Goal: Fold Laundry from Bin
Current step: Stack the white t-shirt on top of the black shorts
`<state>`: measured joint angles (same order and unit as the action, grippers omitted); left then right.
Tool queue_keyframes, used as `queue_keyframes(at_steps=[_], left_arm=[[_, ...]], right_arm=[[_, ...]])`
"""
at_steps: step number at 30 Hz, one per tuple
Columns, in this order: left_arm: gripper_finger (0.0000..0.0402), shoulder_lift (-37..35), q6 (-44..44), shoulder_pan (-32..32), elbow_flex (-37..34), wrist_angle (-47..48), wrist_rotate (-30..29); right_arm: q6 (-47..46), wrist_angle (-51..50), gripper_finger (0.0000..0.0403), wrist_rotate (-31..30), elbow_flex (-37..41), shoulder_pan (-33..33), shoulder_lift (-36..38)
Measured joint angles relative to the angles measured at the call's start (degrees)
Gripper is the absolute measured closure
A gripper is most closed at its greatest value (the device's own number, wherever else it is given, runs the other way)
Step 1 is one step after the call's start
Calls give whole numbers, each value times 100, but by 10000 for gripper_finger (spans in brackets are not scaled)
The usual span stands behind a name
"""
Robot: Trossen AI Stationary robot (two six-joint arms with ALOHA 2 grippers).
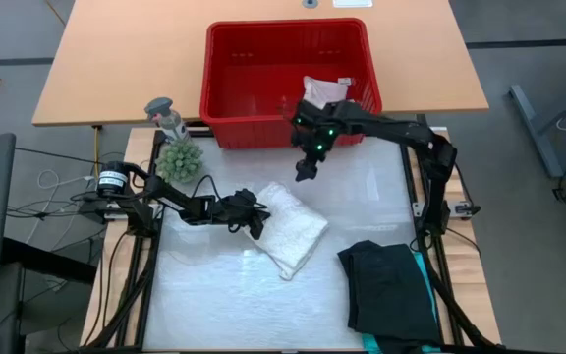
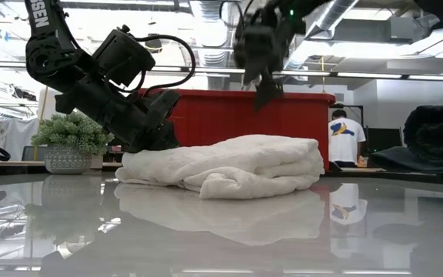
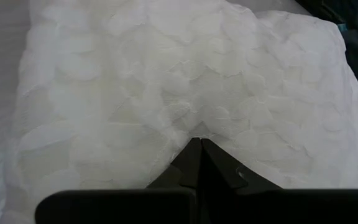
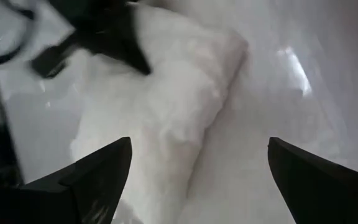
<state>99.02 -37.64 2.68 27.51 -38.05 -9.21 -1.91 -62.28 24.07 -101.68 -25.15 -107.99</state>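
Laundry is split three ways: the white lacy top (image 1: pixel 291 230) lies folded in a thick bundle on the table just in front of the bin (image 1: pixel 226 90), a dark stack of black and teal garments (image 1: pixel 391 290) sits further out from the bin to the bundle's right, and a small white cloth (image 1: pixel 326 90) remains inside the bin at its right end. Touching the bundle's left edge, the left gripper (image 3: pixel 199 144) has its fingers pressed together, tips against the lace and holding nothing. Above the table between the bin's front wall and the bundle, the right gripper (image 1: pixel 307 169) hangs with fingers spread wide and empty.

One risk, as I judge it: if the left tips catch in the lace when they draw away, the fold would drag open.

Beneath everything is a glossy, reflective tabletop (image 1: pixel 204 305). A potted plant (image 1: pixel 179 159) stands off the bin's left front corner, and a person (image 2: pixel 345 135) shows in the room behind the bin.
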Motion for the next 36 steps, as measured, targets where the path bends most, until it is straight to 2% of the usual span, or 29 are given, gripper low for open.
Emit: queue_keyframes(at_steps=[7,12,21,24,31,34,36], left_arm=[[401,0,-10,0,0,1,-49],[401,0,-40,1,0,3,-45],[401,-2,-42,2,0,5,17],[401,-2,-36,7,0,12,14],[401,-2,-23,7,0,18,-5],[401,-2,-8,7,0,21,-7],[401,-2,20,7,0,21,-10]], right_arm=[[-1013,1640,7,-576,1128,230,-5],[-1126,2270,4,-1251,1578,477,-6],[-1581,2747,4,-1016,1922,682,-320],[-1711,2867,4,-785,1941,735,-535],[-1712,3049,4,-664,1906,784,-1093],[-1748,3041,27,-631,1903,810,-1197],[-1742,3039,65,-749,1903,859,-1252]])
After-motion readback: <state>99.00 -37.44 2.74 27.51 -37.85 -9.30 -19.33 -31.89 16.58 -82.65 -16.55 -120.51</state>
